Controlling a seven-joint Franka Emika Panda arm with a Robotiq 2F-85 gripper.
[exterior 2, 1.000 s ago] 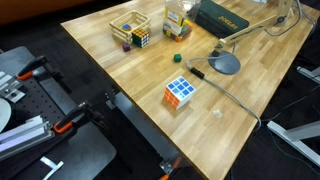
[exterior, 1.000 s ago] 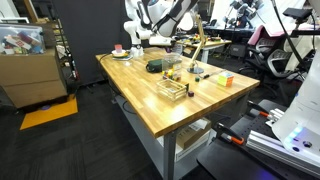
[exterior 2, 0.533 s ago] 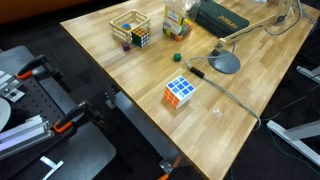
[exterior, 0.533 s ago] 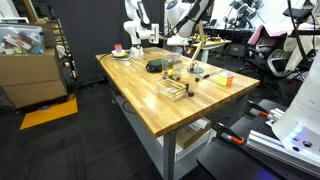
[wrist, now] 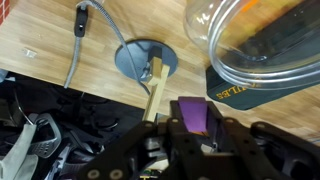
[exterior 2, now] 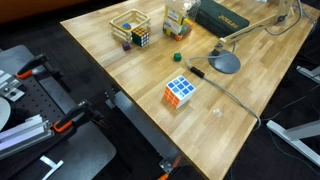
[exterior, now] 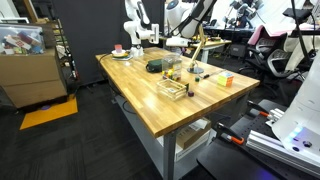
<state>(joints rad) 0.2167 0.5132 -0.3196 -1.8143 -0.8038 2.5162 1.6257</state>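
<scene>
finding: the gripper (wrist: 196, 128) enters from the bottom edge of the wrist view. its jaws are drawn in narrow on a purple block (wrist: 194, 112). the block stands between the fingers at lower centre of the frame and touches nothing else that can be seen.

position: the purple block hangs clear above the wooden table (wrist: 35, 35), whose bare surface shows at upper left. beyond the block, near the centre of the frame, lies a grey lamp base (wrist: 135, 58). a yellow bar (wrist: 155, 88) runs from that base down toward the gripper. a glass jar (wrist: 265, 35) fills the upper right, and a dark box (wrist: 235, 92) lies below its rim at right.

exterior views: the arm (exterior: 185, 15) stands at top centre, over the far end of the table. the gripper is too small there to read. a rubik's cube (exterior 2: 180, 93) lies mid-frame. a wooden crate (exterior 2: 128, 26) sits at upper centre-left, well apart from the lamp base.

assessment: the pick-up is judged complete, as the block is gripped and off the surface. the set-down is not done, as the block rests on no surface and in no container. the grip looks centred.
</scene>
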